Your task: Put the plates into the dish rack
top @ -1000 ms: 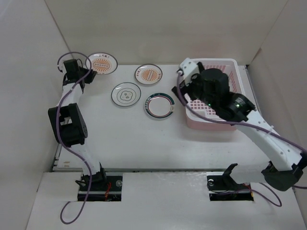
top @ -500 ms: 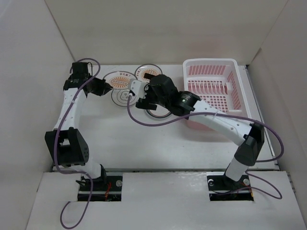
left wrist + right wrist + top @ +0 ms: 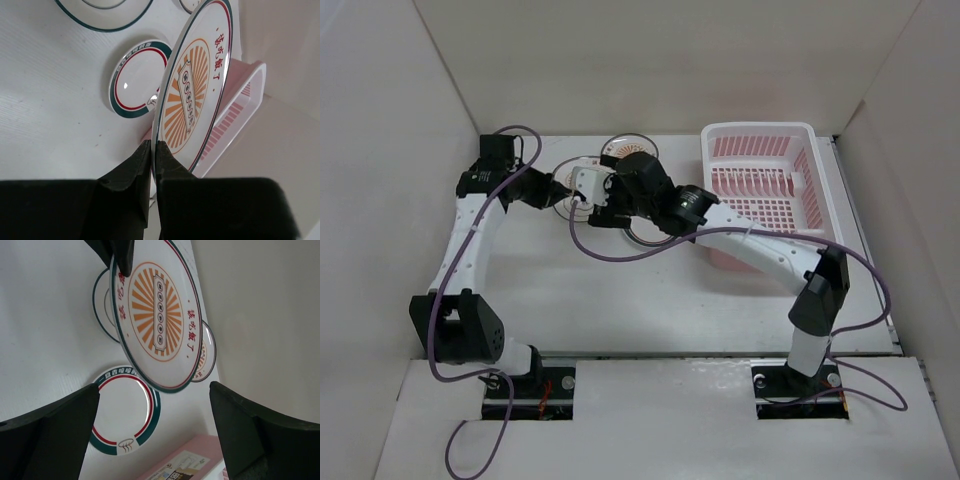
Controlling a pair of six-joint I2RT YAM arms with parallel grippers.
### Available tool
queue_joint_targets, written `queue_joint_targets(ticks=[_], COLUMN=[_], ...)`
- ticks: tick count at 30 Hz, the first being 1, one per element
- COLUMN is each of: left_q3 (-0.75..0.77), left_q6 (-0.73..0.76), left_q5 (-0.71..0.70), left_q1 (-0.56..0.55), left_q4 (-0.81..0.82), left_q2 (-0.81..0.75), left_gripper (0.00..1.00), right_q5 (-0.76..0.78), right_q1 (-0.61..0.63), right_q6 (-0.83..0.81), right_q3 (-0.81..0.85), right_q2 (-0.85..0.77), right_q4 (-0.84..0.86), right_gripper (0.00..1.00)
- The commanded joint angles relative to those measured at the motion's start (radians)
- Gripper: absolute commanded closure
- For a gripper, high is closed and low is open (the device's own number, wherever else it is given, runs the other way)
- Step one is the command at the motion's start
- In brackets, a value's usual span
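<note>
L gripper (image 3: 152, 145) pinched round white orange-sunburst plate (image 3: 192, 100) by its rim, on edge, centre frame; R gripper (image 3: 154, 390) spread wide, facing it; top view: plate mostly hidden behind arms; white-and-pink plastic dish rack (image 3: 760, 130) upper right.

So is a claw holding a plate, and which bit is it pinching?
Yes. The left claw pinches an orange-patterned plate by its rim. The right claw is open and holds nothing.
</note>
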Motion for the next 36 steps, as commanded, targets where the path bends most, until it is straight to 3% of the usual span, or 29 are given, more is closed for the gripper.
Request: queue_joint_targets(ticks=[1, 6, 10, 13, 16, 17, 20, 21, 27, 30, 33, 34, 36], left_q3=[0.026, 0.095, 0.095, 0.095, 0.095, 0.095, 0.075, 0.066, 0.043, 0.031, 0.021, 0.044, 0.142], left_q6=[-0.013, -0.022, -0.013, -0.013, -0.013, -0.013, -0.013, -0.013, -0.022, -0.011, 0.007, 0.028, 0.084], left_q5=[0.050, 0.005, 0.005, 0.014, 0.014, 0.003, 0.012, 0.012, 0.066, 0.130, 0.208, 0.209, 0.181], left_q1=[-0.022, -0.068, -0.068, -0.068, -0.068, -0.068, -0.068, -0.068, -0.068, -0.068, -0.068, -0.068, -0.078], left_q4=[0.018, -0.012, -0.021, -0.021, -0.012, -0.012, -0.003, 0.017, 0.092, 0.211, 0.354, 0.365, 0.356], left_q2=[-0.043, -0.052, -0.072, -0.083, -0.092, -0.092, -0.101, -0.101, -0.111, -0.111, -0.101, -0.101, -0.071], left_gripper=[1.00, 1.00, 1.00, 1.00, 1.00, 1.00, 1.00, 1.00, 1.00, 1.00, 0.69, 0.45, 0.26], right_q5=[-0.026, 0.042, 0.080, 0.080, 0.080, 0.094, 0.103, 0.103, 0.103, 0.093, 0.093, 0.093, 0.093], right_q1=[0.010, 0.010, 0.010, 0.010, 0.010, 0.010, 0.010, 0.010, 0.019, 0.019, 0.030, 0.030, 0.030], right_q6=[0.008, 0.008, 0.008, 0.018, 0.028, 0.041, 0.050, 0.050, 0.073, 0.084, 0.105, 0.116, 0.145], right_q3=[0.032, -0.003, -0.029, -0.049, -0.049, -0.058, -0.069, -0.081, -0.109, -0.121, -0.134, -0.134, -0.144], right_q2=[0.017, 0.026, 0.035, 0.047, 0.057, 0.057, 0.047, 0.038, 0.017, -0.011, -0.041, -0.057, -0.069], right_q4=[0.034, 0.086, 0.114, 0.123, 0.135, 0.135, 0.158, 0.158, 0.178, 0.187, 0.196, 0.207, 0.216], right_gripper=[0.05, 0.10, 0.21, 0.37, 0.76, 0.84, 0.88, 0.98, 1.00, 1.00, 1.00, 1.00, 1.00])
